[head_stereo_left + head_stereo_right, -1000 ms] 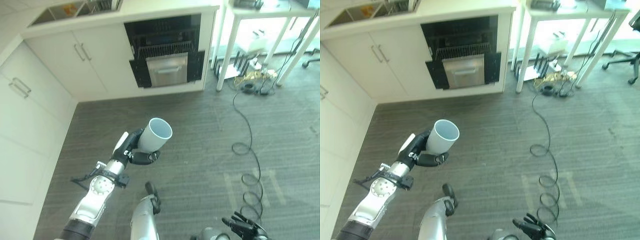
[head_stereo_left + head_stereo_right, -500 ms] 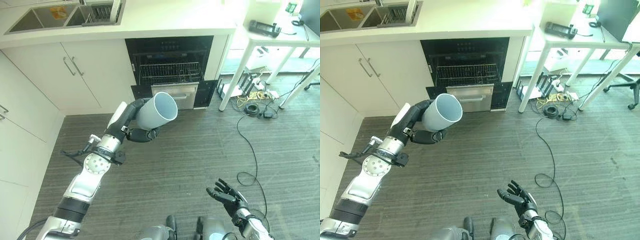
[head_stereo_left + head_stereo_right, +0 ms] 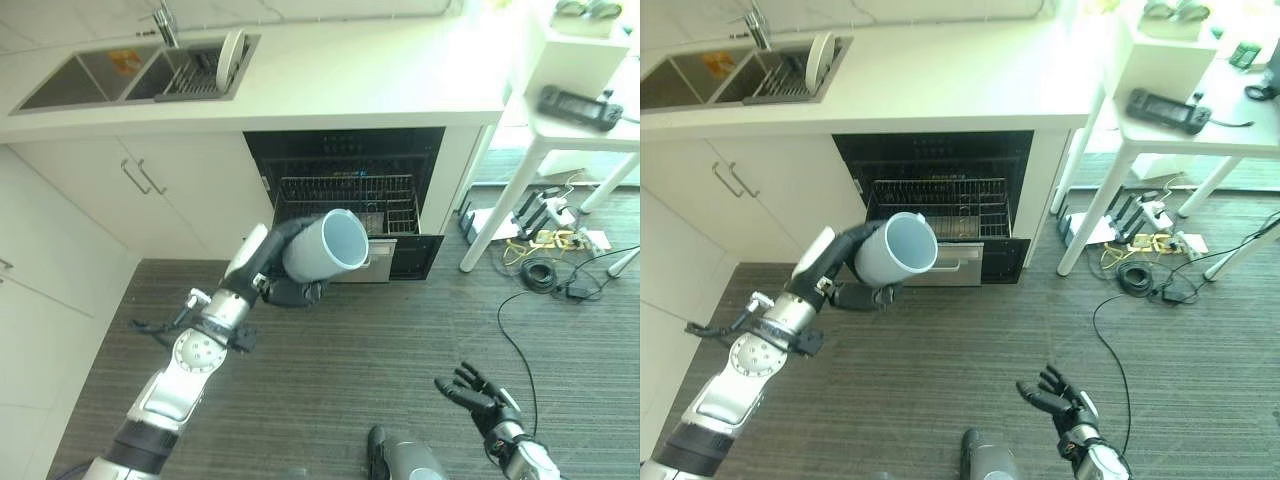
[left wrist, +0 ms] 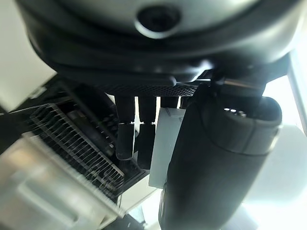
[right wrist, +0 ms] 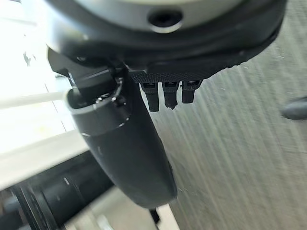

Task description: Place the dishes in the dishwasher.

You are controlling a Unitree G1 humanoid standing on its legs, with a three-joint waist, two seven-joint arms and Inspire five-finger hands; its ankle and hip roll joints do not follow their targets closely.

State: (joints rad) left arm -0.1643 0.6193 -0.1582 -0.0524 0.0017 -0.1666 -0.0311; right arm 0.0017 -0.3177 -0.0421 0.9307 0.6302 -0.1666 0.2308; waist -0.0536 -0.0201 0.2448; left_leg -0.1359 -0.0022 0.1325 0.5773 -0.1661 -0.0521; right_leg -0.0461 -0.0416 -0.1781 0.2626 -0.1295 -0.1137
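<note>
My left hand [image 3: 272, 262] is shut on a pale blue-grey cup [image 3: 326, 245], held on its side with the mouth turned to the right and up. The cup hangs in the air just in front of the pulled-out wire rack [image 3: 345, 198] and above the lowered steel door [image 3: 395, 258]. In the left wrist view the curled fingers [image 4: 127, 127] and thumb [image 4: 216, 158] show with the rack [image 4: 72, 143] beyond them. My right hand [image 3: 478, 393] is low at the right above the carpet, open, with fingers [image 5: 165, 96] spread and nothing in it.
A white plate [image 3: 230, 58] stands in the sink's drying rack [image 3: 195, 80] on the counter [image 3: 380, 75]. White cabinet doors [image 3: 140, 190] are left of the dishwasher. A white table [image 3: 585, 125] with a black device stands to the right, with cables [image 3: 545, 270] beneath it.
The whole picture has shifted: the camera has moved up and closer to the dishwasher. The cup stays in my left hand, now just before the rack. My right hand remains open.
</note>
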